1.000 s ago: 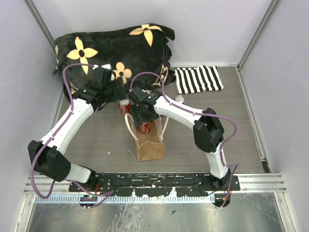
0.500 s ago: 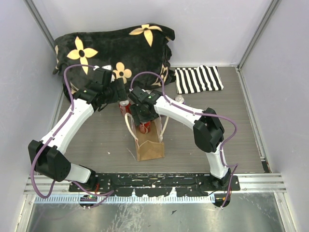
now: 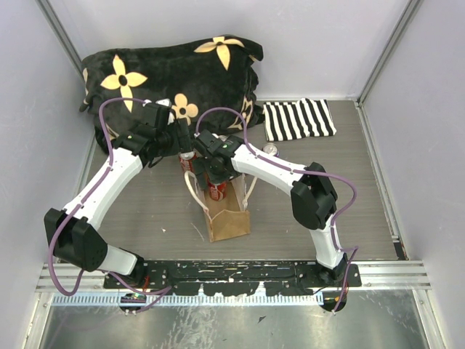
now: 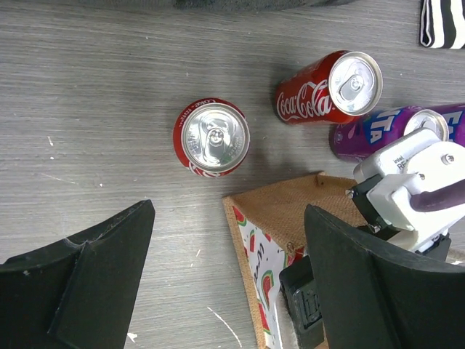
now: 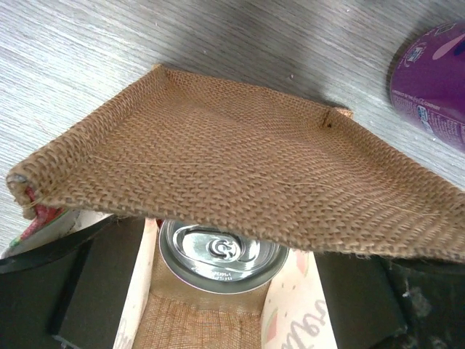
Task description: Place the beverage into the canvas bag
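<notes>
The canvas bag (image 3: 229,222) stands open in the middle, brown burlap with a watermelon-print lining (image 4: 251,243) and cream handles. A red can (image 3: 216,190) stands upright inside it; its silver top (image 5: 221,251) shows under the far burlap wall. My right gripper (image 3: 211,174) reaches into the bag's mouth, jaws open on either side of the can (image 5: 229,291), with pale lining between each finger and the can. My left gripper (image 3: 185,142) is open and empty, hovering over the bag's far left corner (image 4: 229,283).
An upright red Coca-Cola can (image 4: 214,138), a second upright Coca-Cola can (image 4: 320,91) and an upright purple can (image 4: 392,131) sit just behind the bag. A black flowered cushion (image 3: 174,73) fills the back left. A striped cloth (image 3: 298,120) lies at back right.
My left gripper has hardly moved. The bag has turned a little. The can stays in the bag.
</notes>
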Available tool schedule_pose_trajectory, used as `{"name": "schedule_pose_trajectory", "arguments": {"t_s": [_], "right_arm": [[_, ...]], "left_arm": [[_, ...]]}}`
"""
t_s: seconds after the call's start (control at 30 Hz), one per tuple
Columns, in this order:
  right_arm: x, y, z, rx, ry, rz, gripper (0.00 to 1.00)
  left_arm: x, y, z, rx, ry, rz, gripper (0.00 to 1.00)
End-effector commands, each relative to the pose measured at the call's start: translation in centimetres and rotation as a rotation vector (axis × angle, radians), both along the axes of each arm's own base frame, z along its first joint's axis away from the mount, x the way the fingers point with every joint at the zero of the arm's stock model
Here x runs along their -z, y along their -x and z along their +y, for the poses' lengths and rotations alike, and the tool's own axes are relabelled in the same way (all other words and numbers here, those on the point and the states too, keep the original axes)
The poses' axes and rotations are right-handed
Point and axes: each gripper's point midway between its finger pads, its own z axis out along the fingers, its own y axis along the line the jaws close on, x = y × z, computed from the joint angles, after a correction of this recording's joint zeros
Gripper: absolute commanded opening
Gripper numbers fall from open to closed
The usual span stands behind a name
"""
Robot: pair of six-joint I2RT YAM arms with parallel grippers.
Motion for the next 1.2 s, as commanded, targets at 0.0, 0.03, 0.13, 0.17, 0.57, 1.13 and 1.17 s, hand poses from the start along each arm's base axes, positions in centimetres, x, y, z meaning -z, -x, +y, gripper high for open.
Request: {"name": "schedule_pose_trajectory", "arguments": {"t_s": [0.0, 0.03, 0.13, 0.17, 0.57, 1.13, 1.17], "right_arm": [[-5.4, -1.3, 0.9, 0.016, -0.11, -0.106, 0.97], [-5.4, -1.3, 0.9, 0.015, -0.11, -0.104, 0.96], [-5.6, -1.2, 1.0, 0.014, -0.118, -0.1, 0.93], [-5.9, -1.1, 1.0, 0.014, -0.123, -0.103, 0.92], [-6.5, -0.5, 0.5, 0.022, -0.132, -0.093, 0.7], [-19.2, -5.9, -3.6, 0.225, -0.235, -0.403, 0.7], [-19.7, -6.8, -4.9, 0.257, -0.227, -0.412, 0.7]], "left_arm": [[0.1, -0.6, -0.4, 0.012, 0.017, -0.011, 0.91], [0.1, -0.6, -0.4, 0.014, 0.015, -0.01, 0.91], [0.2, -0.5, -0.4, 0.023, 0.012, -0.011, 0.91], [0.3, -0.5, -0.4, 0.027, 0.009, -0.009, 0.91], [2.1, 0.1, -0.8, 0.114, -0.021, 0.016, 0.9], [2.2, 1.7, -1.4, 0.256, -0.053, 0.003, 0.88], [2.0, 1.8, -1.4, 0.262, -0.055, -0.003, 0.88]]}}
